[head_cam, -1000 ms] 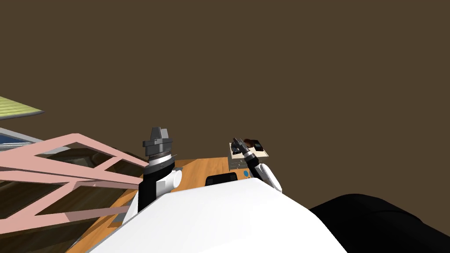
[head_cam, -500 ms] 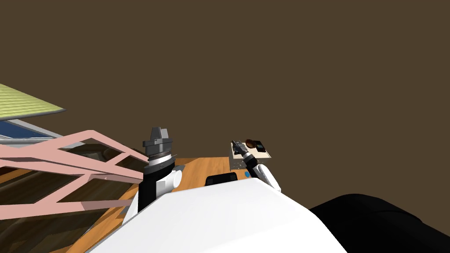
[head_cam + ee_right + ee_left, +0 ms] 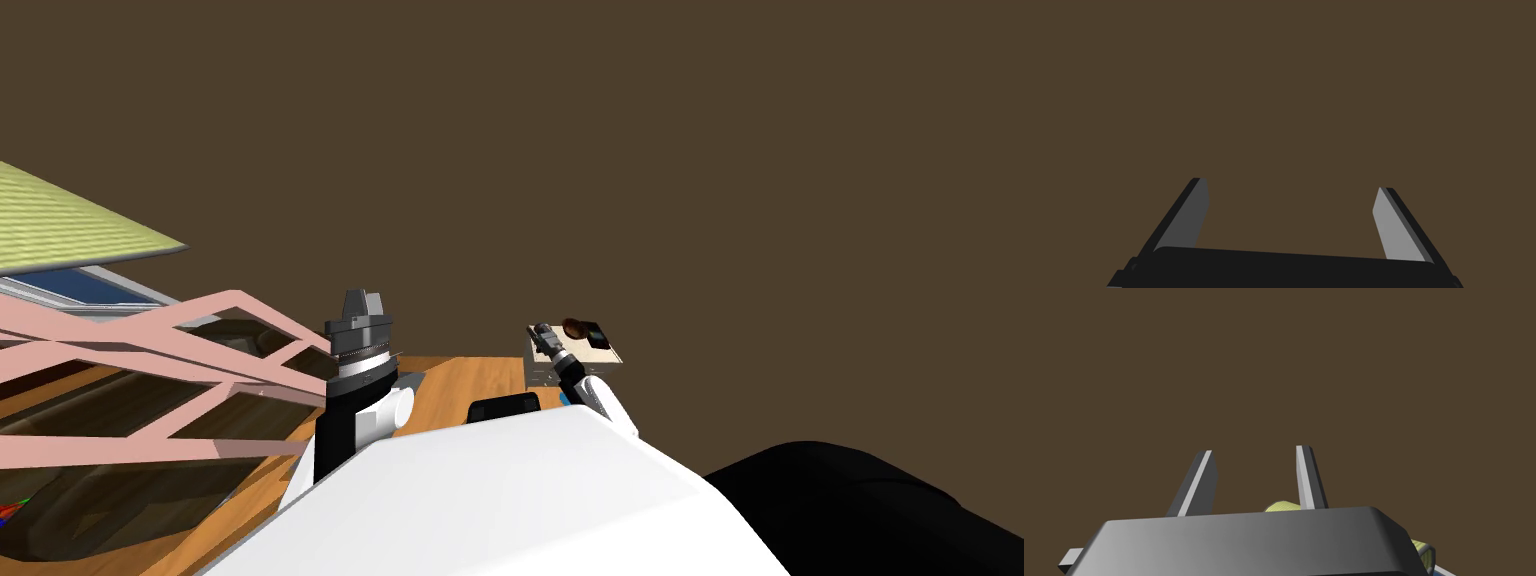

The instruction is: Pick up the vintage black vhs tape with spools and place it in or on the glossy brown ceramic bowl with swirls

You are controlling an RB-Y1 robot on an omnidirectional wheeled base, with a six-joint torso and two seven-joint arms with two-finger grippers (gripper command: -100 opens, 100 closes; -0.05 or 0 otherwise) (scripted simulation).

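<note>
The black VHS tape (image 3: 597,335) lay flat toward the right side of a small cream-topped table (image 3: 585,353), just beside a dark brown bowl (image 3: 573,326); whether the two touched could not be told. The right gripper (image 3: 541,331) hung over the tabletop's left edge, apart from both, its two fingers spread wide with nothing between them. The left gripper (image 3: 362,298) stood raised well to the left, off the table, facing a plain brown wall (image 3: 600,150), its fingers parted more narrowly and also empty. A pink lattice frame (image 3: 150,340) stood over the wooden floor (image 3: 470,380).
</note>
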